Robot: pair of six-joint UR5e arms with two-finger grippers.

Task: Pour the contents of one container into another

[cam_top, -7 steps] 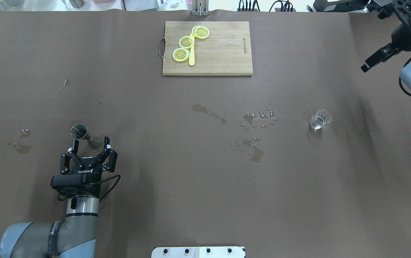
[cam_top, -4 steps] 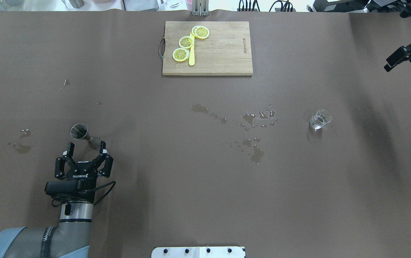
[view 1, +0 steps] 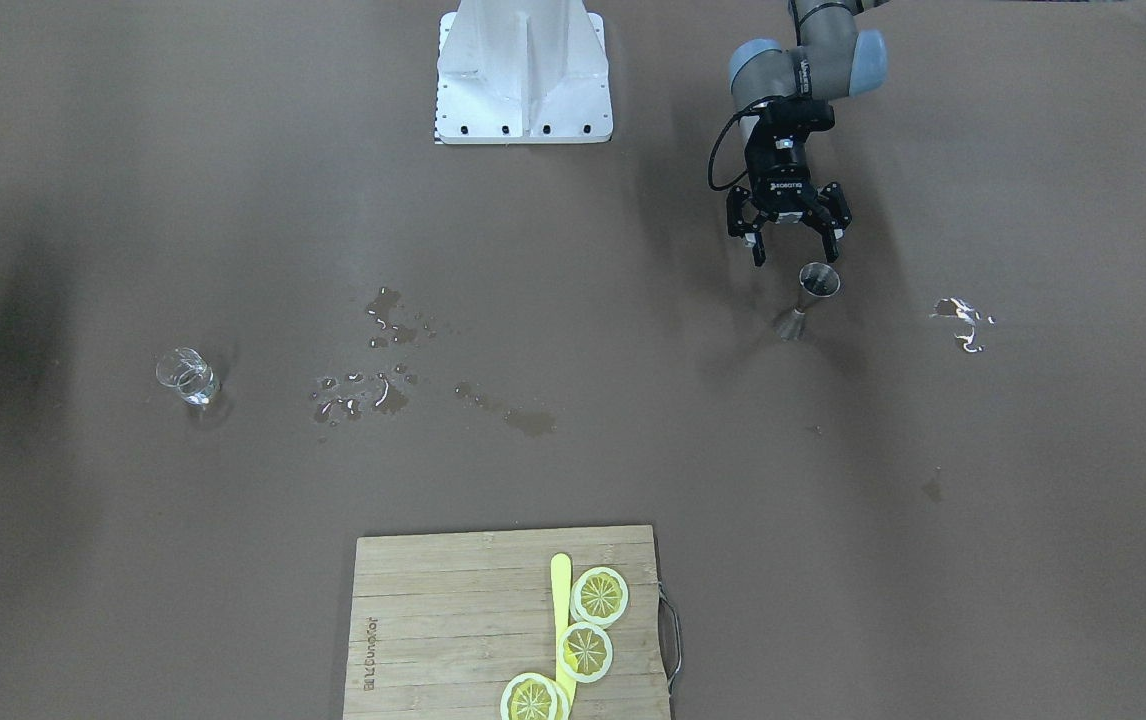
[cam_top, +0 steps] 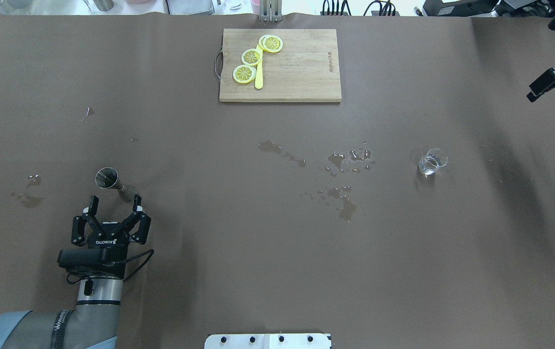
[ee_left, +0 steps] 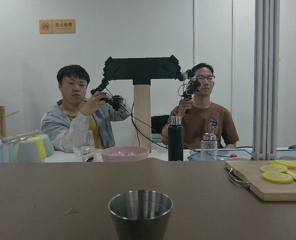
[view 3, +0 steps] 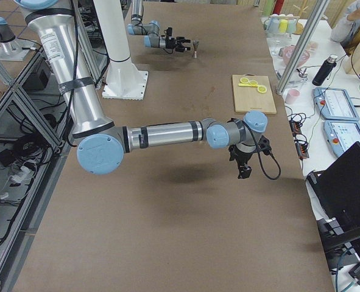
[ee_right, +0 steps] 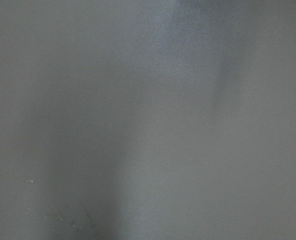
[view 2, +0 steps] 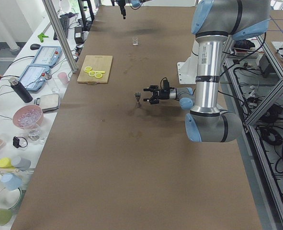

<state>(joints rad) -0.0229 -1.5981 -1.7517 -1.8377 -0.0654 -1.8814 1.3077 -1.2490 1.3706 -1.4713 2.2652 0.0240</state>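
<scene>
Well, your left claw (cam_top: 115, 199) hangs spread wide, with the steel jigger (cam_top: 106, 177) standing free just ahead of it at 12 o'clock and the glass (cam_top: 432, 161) far off at 3 o'clock. Your right claw (cam_top: 539, 90) is half cut off at the overhead view's edge and small elsewhere, so you cannot tell its state.

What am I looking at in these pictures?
It is a robot with two arms at a brown table, photographed from above, from the front, from both ends, and from small cameras on its wrists. The left gripper is open and empty, just short of a small metal cup. The right gripper hangs near the table's right edge; I cannot tell whether it is open. Also on the table: a little glass with clear liquid, some spills, and a cutting board with lemon slices.
</scene>
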